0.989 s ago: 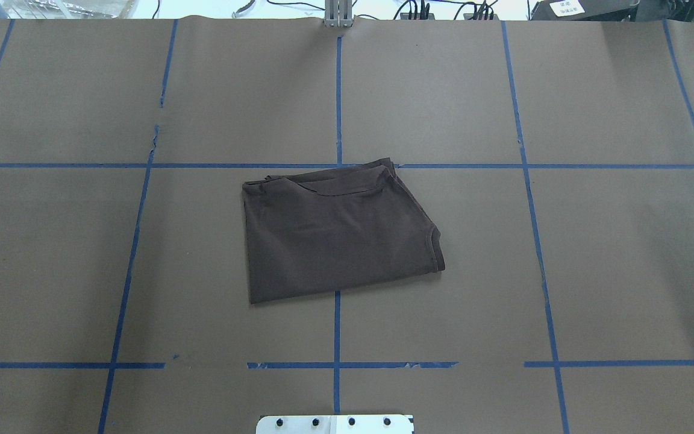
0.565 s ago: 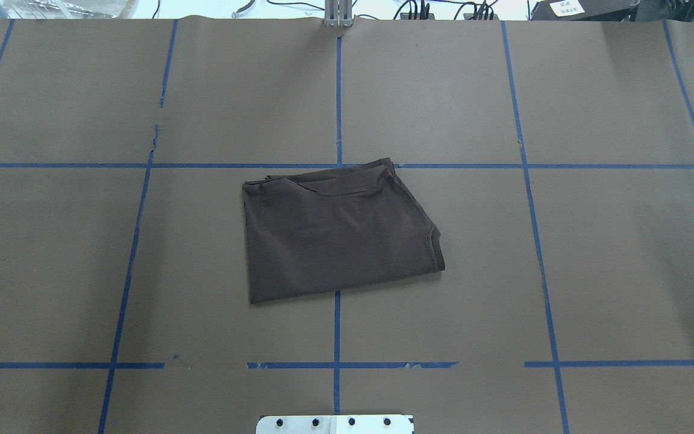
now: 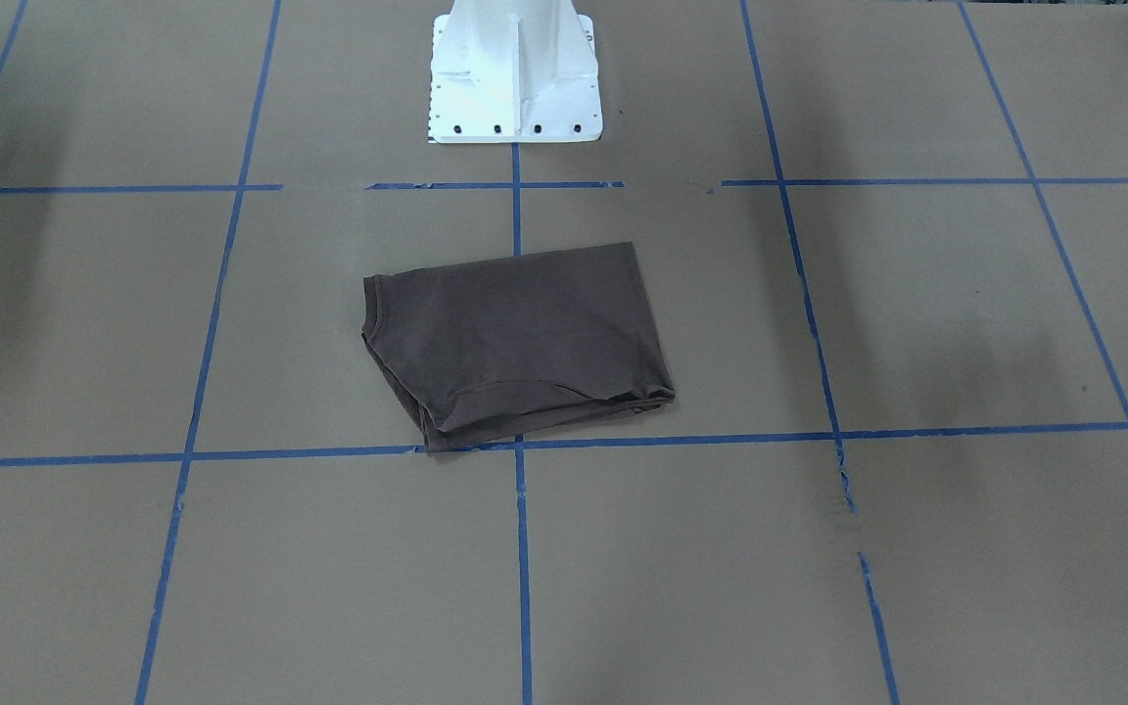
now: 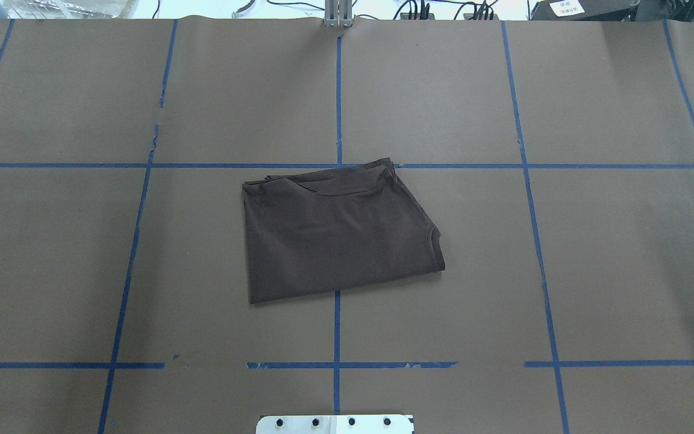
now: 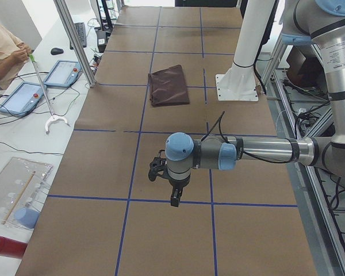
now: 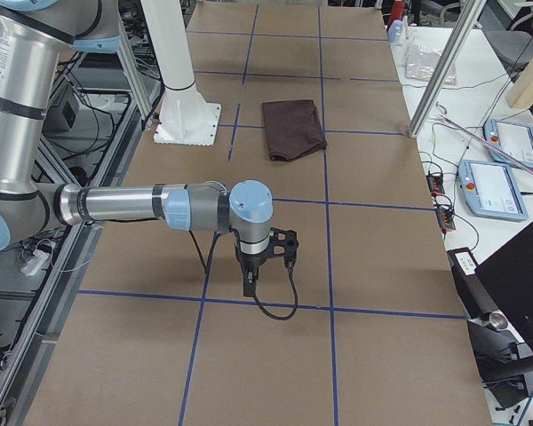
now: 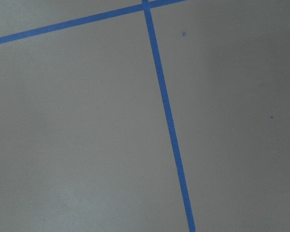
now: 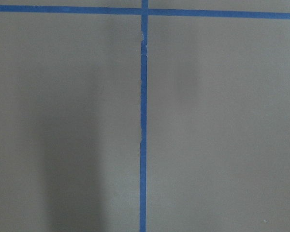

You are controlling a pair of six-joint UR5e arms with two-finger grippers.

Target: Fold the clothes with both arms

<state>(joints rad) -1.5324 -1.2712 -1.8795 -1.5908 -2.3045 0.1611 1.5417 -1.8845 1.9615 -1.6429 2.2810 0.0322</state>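
The clothes, one dark brown T-shirt (image 4: 335, 235), lie folded into a compact rectangle at the table's middle, also seen in the front view (image 3: 525, 343) and both side views (image 5: 168, 85) (image 6: 291, 127). Both arms are pulled back far from it. My left gripper (image 5: 175, 198) hangs pointing down over bare paper near the table's left end. My right gripper (image 6: 249, 284) hangs the same way near the right end. I cannot tell whether either is open or shut. Both wrist views show only brown paper and blue tape.
The white pedestal base (image 3: 515, 69) stands just on the near side of the shirt. Blue tape lines (image 4: 338, 325) grid the brown paper cover. A person (image 5: 3, 46) sits by tablets (image 5: 23, 95) beyond the far edge, where metal posts (image 5: 75, 40) rise.
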